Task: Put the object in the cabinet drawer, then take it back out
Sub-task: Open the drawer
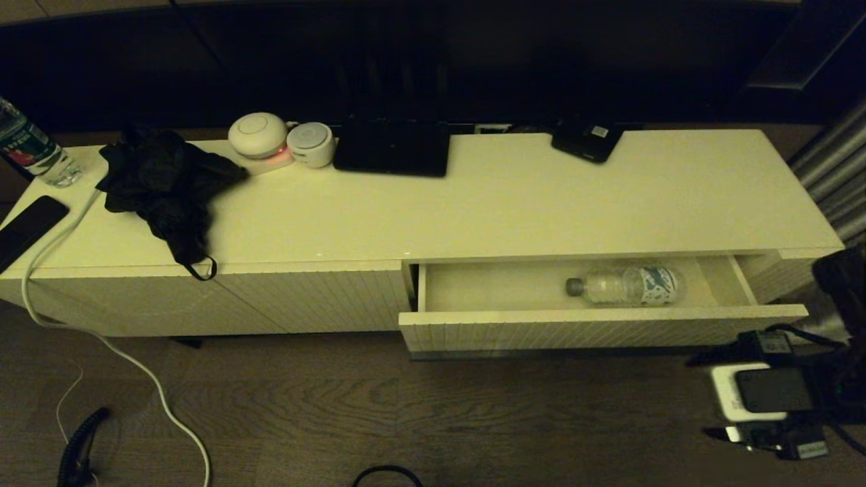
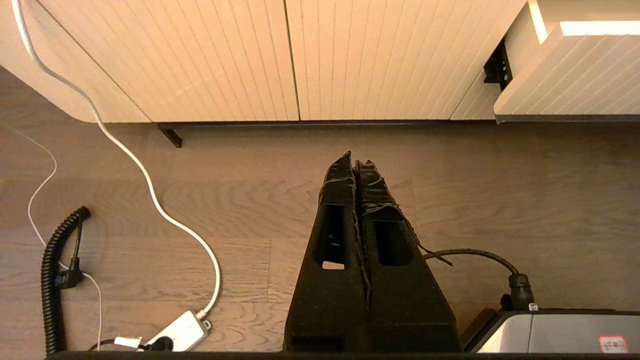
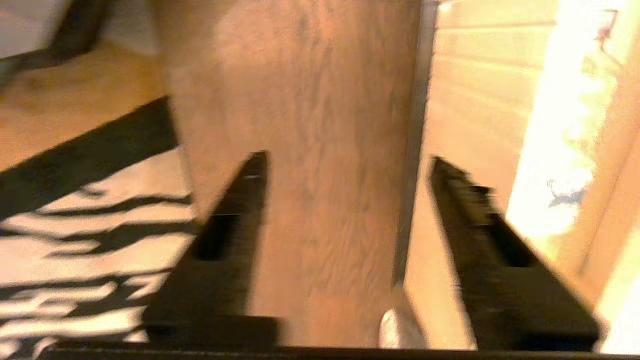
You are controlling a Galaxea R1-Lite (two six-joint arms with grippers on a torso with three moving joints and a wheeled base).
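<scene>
One bottle (image 1: 628, 286) lies on its side inside the open drawer (image 1: 602, 329), cap toward the drawer's left end. The right gripper (image 3: 345, 170), spread and empty, is held off the drawer's front right; the left gripper (image 2: 354, 162), closed on nothing, is parked over the floor. Retrieval is judged best made from above, jaws set across the ridged body.

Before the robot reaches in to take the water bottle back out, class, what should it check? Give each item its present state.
1. Drawer pulled open: ok.
2. Water bottle lying on its side inside, cap pointing to the robot's left: ok.
3. Right gripper open and empty: ok.
4. Right gripper lined up over the bottle: not ok; it is out over the floor.
5. Left gripper shut, parked low over the floor: ok.
</scene>
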